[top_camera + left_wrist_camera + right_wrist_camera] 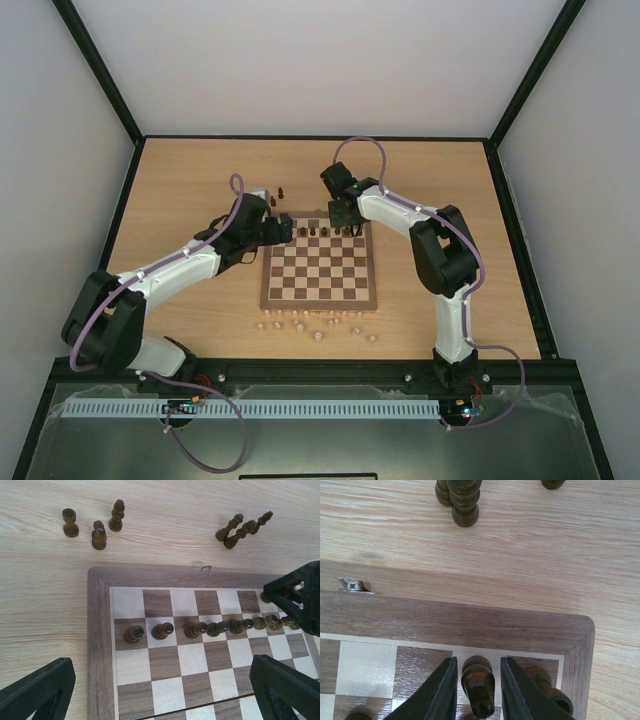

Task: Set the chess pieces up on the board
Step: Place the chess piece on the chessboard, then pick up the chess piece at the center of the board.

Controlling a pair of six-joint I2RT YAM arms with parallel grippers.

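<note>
One dark chess piece (pixel 479 685) stands on the board's (pixel 470 625) back row, beside the far-right corner square. The right gripper (pixel 478 667) brackets it, jaws parted, seemingly just clear. Left gripper (pixel 160 665) gapes empty over the far-left corner. Light, smooth, tippy wood, probably: pinch loose pieces (pixel 99 534) mid-stem.

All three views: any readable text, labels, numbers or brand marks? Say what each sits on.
No readable text in any view.
Board: plain wood border, no rank or file marks showing.
Chess pieces: no markings.
Metal clasp on the board edge: no stamp visible.
Electronics at the arm bases: too small to read, if printed at all.
</note>
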